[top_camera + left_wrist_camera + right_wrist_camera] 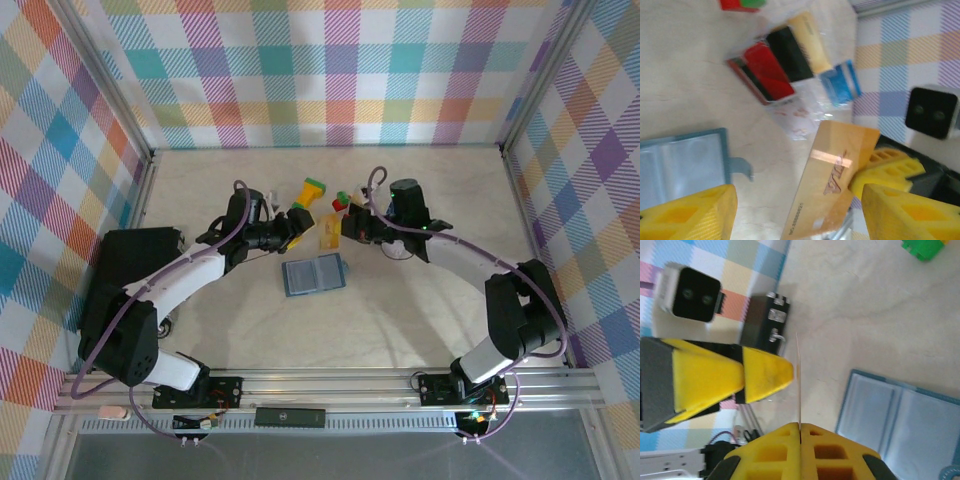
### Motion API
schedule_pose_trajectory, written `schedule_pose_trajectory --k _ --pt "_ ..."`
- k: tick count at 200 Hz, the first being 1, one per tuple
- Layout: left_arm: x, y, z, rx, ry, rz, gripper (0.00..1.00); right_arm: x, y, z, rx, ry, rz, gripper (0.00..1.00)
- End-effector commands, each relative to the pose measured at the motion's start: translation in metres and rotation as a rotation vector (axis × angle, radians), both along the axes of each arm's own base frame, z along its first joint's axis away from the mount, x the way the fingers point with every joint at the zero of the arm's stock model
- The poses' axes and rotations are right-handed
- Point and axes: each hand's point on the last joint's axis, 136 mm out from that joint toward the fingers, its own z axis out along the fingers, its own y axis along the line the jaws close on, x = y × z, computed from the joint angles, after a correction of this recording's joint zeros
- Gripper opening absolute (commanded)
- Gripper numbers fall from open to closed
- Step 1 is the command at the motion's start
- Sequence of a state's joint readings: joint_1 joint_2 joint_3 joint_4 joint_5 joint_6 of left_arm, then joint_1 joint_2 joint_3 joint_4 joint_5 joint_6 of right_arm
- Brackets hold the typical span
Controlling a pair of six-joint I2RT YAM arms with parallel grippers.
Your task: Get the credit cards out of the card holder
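Note:
My right gripper [346, 226] [800, 428] is shut on a thin tan-gold credit card [328, 233] [837, 175], which shows edge-on [799, 380] in the right wrist view. My left gripper [297, 230] [799, 194] is open, with its yellow fingers [695, 212] just short of that card. A red card [767, 70], a yellow-and-black card [797, 47] and a blue card [841, 82] lie together on the table. The slate-blue card holder [313, 275] [680, 165] [900, 412] lies open and flat just in front of both grippers.
A yellow-and-green block [308, 192] and small red and green cubes [341, 201] [740, 4] sit behind the grippers. A black box [130, 255] stands by the left wall. Checked walls close in the table on three sides.

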State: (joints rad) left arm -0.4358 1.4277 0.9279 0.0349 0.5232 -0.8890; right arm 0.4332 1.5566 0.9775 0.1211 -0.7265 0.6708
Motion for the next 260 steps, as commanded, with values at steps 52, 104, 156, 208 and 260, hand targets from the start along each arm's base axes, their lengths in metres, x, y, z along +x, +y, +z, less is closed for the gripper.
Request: schedule_pose_trajectory --k 52,104,156,208,260 --pt "-0.004 -0.028 0.080 -0.205 -0.172 -0.177 0.53 -0.003 0.004 0.078 0.266 -0.019 0.098 0.01" --pt "-0.003 -0.029 0.106 -0.270 -0.254 -0.178 0.15 -0.004 0.004 0.087 0.280 -0.029 0.102 0.05" --pt "0.006 -0.024 0.115 -0.272 -0.297 -0.118 0.00 -0.006 0.006 0.094 0.328 0.012 0.102 0.26" --pt "0.014 -0.025 0.105 -0.272 -0.271 -0.089 0.00 -0.008 0.006 0.093 0.308 0.011 0.097 0.13" --pt "0.027 -0.006 0.076 -0.152 -0.197 0.016 0.32 0.003 -0.007 0.074 0.081 -0.075 0.000 0.01"
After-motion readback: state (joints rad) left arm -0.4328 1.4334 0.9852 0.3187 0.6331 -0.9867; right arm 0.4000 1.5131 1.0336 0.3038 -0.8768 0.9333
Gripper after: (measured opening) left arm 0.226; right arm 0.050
